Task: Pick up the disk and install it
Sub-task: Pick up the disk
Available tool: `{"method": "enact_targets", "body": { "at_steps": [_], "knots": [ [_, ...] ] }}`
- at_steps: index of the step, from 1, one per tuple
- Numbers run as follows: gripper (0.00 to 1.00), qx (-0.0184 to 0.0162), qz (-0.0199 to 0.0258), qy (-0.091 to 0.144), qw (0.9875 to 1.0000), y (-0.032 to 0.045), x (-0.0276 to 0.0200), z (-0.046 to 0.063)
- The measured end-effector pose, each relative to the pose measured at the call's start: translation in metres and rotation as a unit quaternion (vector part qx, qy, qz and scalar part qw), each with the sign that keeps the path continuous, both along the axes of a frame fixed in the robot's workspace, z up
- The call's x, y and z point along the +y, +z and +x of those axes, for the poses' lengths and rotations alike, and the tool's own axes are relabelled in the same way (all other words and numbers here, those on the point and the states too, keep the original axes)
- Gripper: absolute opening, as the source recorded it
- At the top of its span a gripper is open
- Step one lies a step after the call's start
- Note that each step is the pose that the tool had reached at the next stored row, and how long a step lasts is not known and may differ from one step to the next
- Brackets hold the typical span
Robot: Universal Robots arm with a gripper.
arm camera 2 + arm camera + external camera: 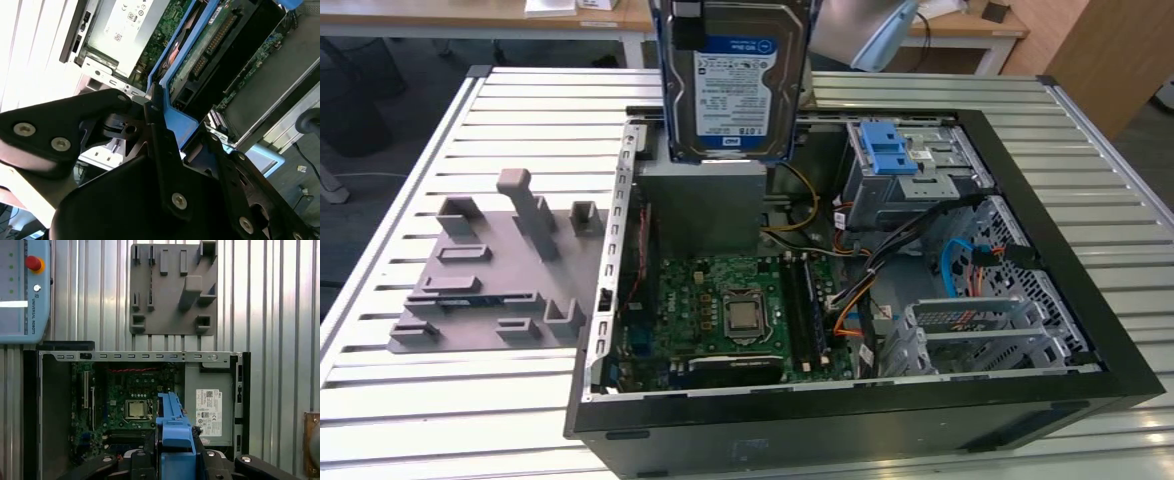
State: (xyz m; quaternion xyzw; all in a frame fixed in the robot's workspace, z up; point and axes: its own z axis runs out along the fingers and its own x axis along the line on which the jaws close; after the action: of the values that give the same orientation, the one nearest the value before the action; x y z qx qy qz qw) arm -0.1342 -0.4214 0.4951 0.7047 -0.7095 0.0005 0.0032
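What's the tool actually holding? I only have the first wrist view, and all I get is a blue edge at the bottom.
Observer: In the second wrist view the tool is shut on the blue carrier frame of the disk.
Operator: Is it in the cage yet?
Observer: No. In the exterior view the disk hangs upright above the open computer case, with its label facing that camera. The drive cage is on the exterior view's right of it.

Robotics lab: slatted metal bench [440, 410], teach pendant [24, 290], desks [467, 20] behind.
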Motion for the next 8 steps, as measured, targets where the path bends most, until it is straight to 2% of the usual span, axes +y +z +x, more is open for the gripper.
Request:
{"method": "enact_targets", "body": {
  "at_steps": [8],
  "knots": [
    [0.36, 0.0001, -0.0004, 0.0, 1.0, -0.0006, -0.0057, 0.0072]
  ]
}}
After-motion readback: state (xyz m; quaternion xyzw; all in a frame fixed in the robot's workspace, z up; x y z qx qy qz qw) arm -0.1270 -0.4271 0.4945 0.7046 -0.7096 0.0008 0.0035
